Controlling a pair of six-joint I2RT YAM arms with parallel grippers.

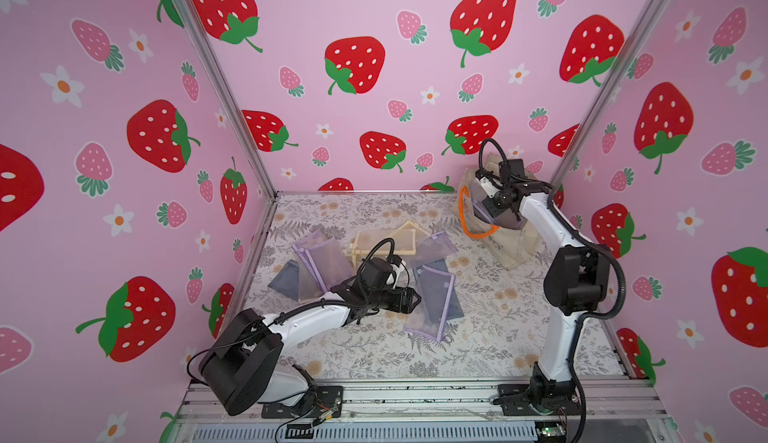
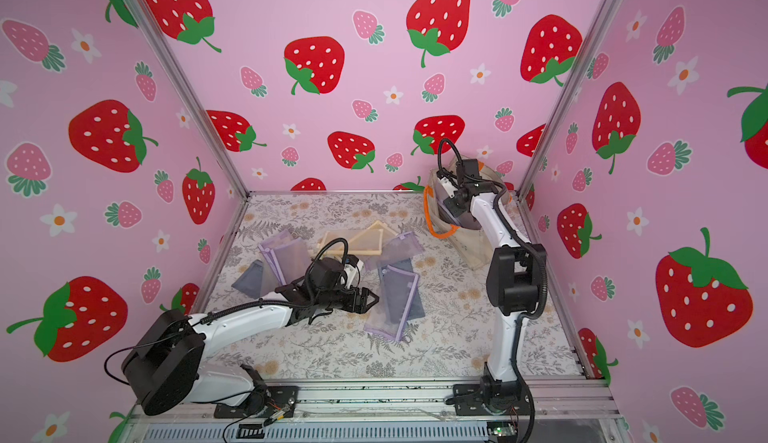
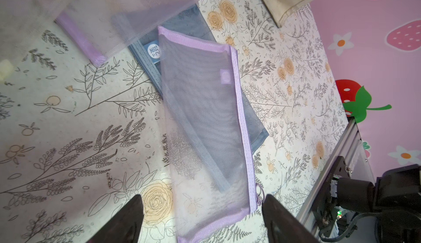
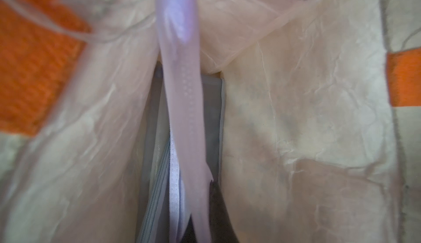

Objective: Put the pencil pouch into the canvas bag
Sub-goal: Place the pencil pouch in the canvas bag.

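The canvas bag (image 1: 515, 245) (image 2: 473, 249) stands at the back right with its orange handle (image 1: 478, 233) hanging over the front. My right gripper (image 4: 200, 207) reaches down into the bag's mouth, shut on the edge of a lilac mesh pencil pouch (image 4: 180, 93), which hangs between the bag's cream walls. A grey pouch (image 4: 211, 116) lies deeper inside. My left gripper (image 1: 417, 297) (image 3: 204, 199) is open, low over another lilac mesh pouch (image 3: 205, 121) (image 1: 432, 299) that lies flat on the table, one finger on each side of its end.
A blue-grey pouch (image 3: 182, 25) lies under the lilac one. More pouches are scattered at centre left: lilac (image 1: 316, 254), cream (image 1: 390, 241), grey-blue (image 1: 286, 281). Pink walls close in on three sides. A metal rail (image 1: 415, 395) runs along the front.
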